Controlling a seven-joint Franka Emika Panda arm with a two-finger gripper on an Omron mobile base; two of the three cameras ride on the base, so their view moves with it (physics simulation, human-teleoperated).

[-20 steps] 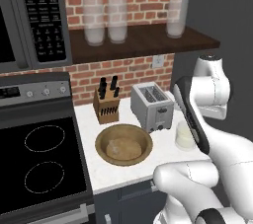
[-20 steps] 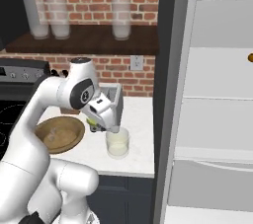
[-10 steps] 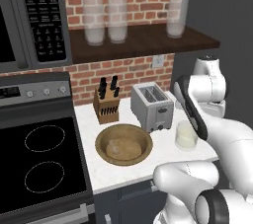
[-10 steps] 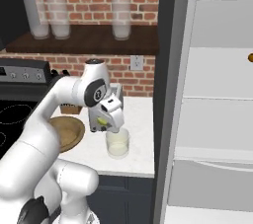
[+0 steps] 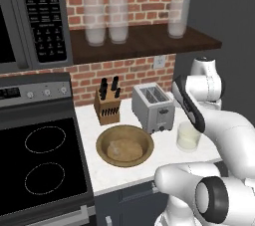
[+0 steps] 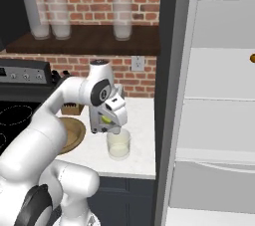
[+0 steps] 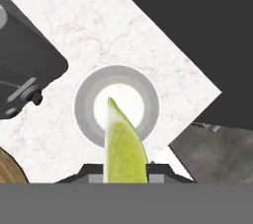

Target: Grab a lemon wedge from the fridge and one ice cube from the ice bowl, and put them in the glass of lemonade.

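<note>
Gripper (image 6: 106,122) clamped on the tiny yellow-green lemon wedge (image 7: 123,146) is still over the short clear glass of pale lemonade (image 7: 117,102), so the drop looks ready; the shallow tan wooden ice bowl (image 5: 124,145) sits beyond, its ice untouched

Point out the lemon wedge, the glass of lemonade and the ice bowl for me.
lemon wedge (image 7: 124,149): hand view, middle of its yellow-green flesh.
glass of lemonade (image 6: 118,145): right base view, its clear side wall.
ice bowl (image 5: 102,140): left base view, its wooden left rim.
</note>
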